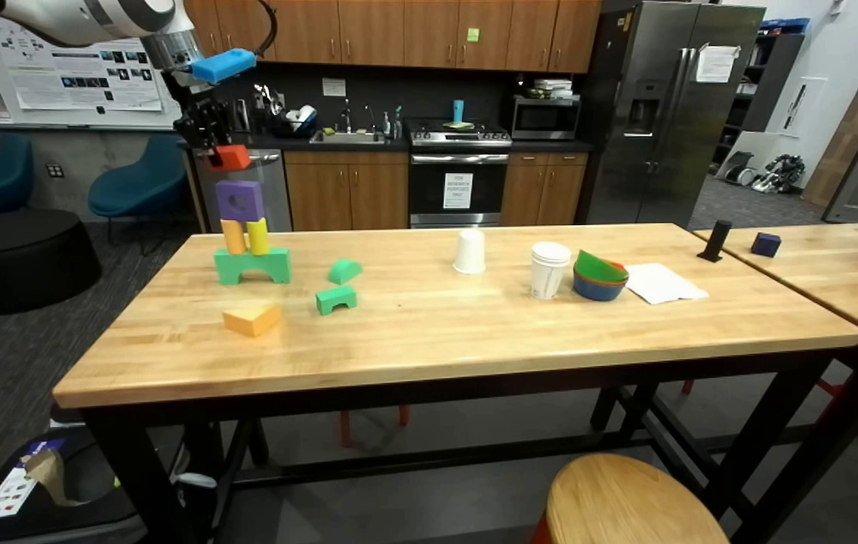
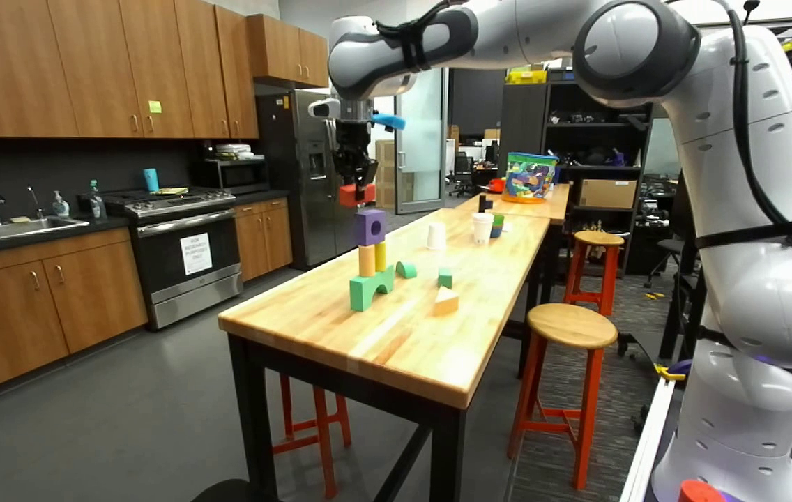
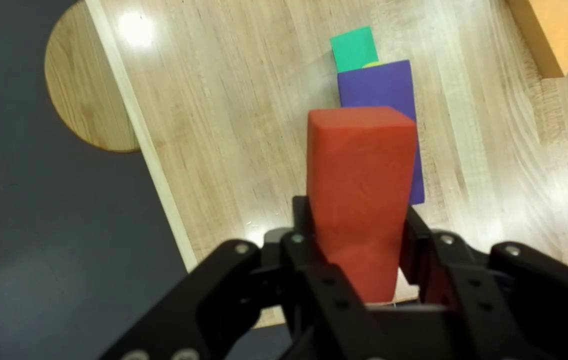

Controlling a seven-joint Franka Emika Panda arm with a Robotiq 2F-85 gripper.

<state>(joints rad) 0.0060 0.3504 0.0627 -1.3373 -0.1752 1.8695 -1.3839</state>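
1. Black claw (image 3: 356, 212) is clamped on the red block (image 3: 361, 170), bearing on two opposite long sides, at the centre of the wrist frame
2. That block hangs at the upper left of an exterior frame, apart from the stack just below
3. Its matte faces and softened edges suggest foam or painted wood: probably light, not brittle and not very slippery; if foam, it may dent under a hard squeeze
4. Those flat opposite sides, near mid-length, look the best place to hold it level
5. Beneath it, the purple block (image 1: 249, 199) rests on an orange pillar (image 1: 233, 236) and a yellow pillar (image 1: 257, 236), likely easy to topple
6. Both pillars stand on the green arch (image 1: 252, 261), left of the frame, on the tabletop (image 1: 414, 332)
7. Lower down, toward the lower left, lies an orange wedge (image 1: 251, 320)
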